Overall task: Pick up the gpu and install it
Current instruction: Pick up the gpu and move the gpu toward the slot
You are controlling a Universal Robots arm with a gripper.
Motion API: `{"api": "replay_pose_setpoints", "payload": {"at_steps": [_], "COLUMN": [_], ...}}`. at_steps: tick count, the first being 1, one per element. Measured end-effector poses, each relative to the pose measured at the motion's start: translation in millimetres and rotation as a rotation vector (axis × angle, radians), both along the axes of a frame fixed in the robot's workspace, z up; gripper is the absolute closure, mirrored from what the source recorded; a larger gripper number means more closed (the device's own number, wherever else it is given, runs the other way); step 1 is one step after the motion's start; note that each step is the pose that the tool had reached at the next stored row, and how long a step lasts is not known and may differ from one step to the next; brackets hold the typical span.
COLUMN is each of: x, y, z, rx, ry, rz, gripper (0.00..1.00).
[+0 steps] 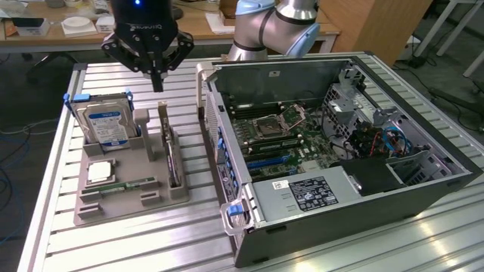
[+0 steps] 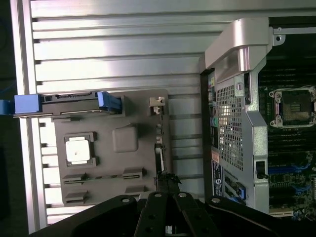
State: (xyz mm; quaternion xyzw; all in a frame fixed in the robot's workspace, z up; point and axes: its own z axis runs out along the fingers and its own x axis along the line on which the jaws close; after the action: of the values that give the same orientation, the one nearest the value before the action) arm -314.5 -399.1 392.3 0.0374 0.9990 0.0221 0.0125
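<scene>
Hovering over the right side of a grey moulded plastic tray, the black two-finger gripper has its fingers pressed together and holds nothing. Just below it, the gpu, a thin dark rectangular circuit card with a pale metal bracket at its far end, stands on edge in the tray's slot. In the wrist view the gpu shows edge-on. A silver hard drive with a blue-white label stands upright in the same tray. An open dark metal computer case lies beside the tray on the ribbed aluminium table.
</scene>
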Motion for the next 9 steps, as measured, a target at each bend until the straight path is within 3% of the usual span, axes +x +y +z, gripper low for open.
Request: {"api": "replay_pose_setpoints", "payload": {"at_steps": [9], "x": [-3.4], "y": [0.0], "z": [0.0], "rx": [0.0000], "ry": [-0.0001], "rz": [0.000], "gripper": [0.90]}}
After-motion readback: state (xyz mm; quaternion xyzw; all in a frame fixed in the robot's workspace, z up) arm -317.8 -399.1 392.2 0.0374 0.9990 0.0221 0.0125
